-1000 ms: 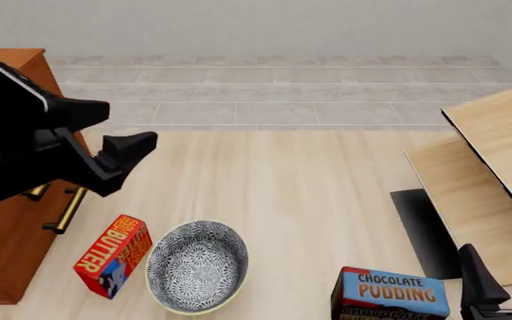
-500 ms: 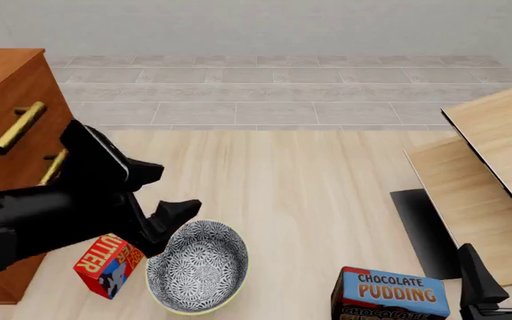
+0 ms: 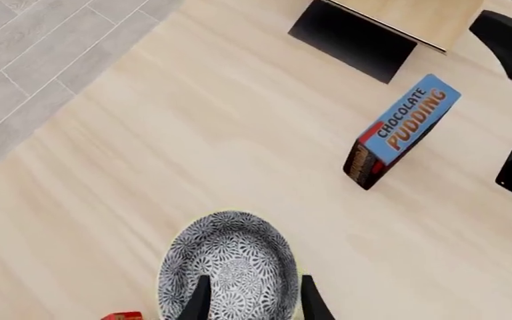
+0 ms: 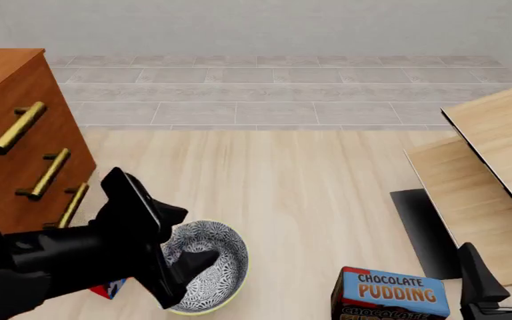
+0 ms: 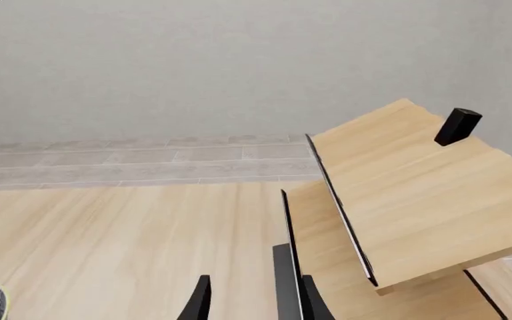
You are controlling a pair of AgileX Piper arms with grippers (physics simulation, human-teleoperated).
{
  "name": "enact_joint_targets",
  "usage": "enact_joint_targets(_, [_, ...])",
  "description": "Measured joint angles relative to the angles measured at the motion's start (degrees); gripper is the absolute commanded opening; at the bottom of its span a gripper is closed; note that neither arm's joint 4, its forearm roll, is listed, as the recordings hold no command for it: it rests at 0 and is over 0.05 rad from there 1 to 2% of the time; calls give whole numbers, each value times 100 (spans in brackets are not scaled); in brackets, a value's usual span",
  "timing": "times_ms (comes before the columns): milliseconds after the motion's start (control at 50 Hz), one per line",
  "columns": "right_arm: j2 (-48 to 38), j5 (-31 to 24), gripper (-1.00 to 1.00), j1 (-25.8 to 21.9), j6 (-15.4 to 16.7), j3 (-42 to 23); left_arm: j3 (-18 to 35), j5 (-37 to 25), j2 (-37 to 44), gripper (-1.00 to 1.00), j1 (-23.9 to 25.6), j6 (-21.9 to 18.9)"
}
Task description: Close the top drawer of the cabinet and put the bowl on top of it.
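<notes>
The top drawer (image 4: 7,130) of the cabinet (image 4: 11,87) looks flush with the two below, so this part seems done. What remains is the bowl (image 4: 205,267): it sits on the table, directly under your left gripper (image 3: 249,300), whose fingers are spread over it. Your right gripper (image 5: 251,297) is also spread, holding nothing, far from the bowl

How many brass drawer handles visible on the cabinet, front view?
3, all on the cabinet front at left: the top drawer's long bar, a shorter one below it, and the lowest just above the left arm. None looks hidden.
</notes>
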State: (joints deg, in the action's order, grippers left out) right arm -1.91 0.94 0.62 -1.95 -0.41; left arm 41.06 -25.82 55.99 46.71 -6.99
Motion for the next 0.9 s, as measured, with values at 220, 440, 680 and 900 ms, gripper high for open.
enact_joint_targets(220, [13,-5,100,16,-35,4,-256,205,112,100,108,23])
enact_joint_targets(440, [8,4,100,32,-67,5,-490,490,291,100,190,74])
enact_joint_targets(680, [-3,17,100,54,-103,4,-662,808,516,100,282,179])
enact_joint_targets(900, [-36,50,100,65,-130,10,-821,1132,746,100,394,330])
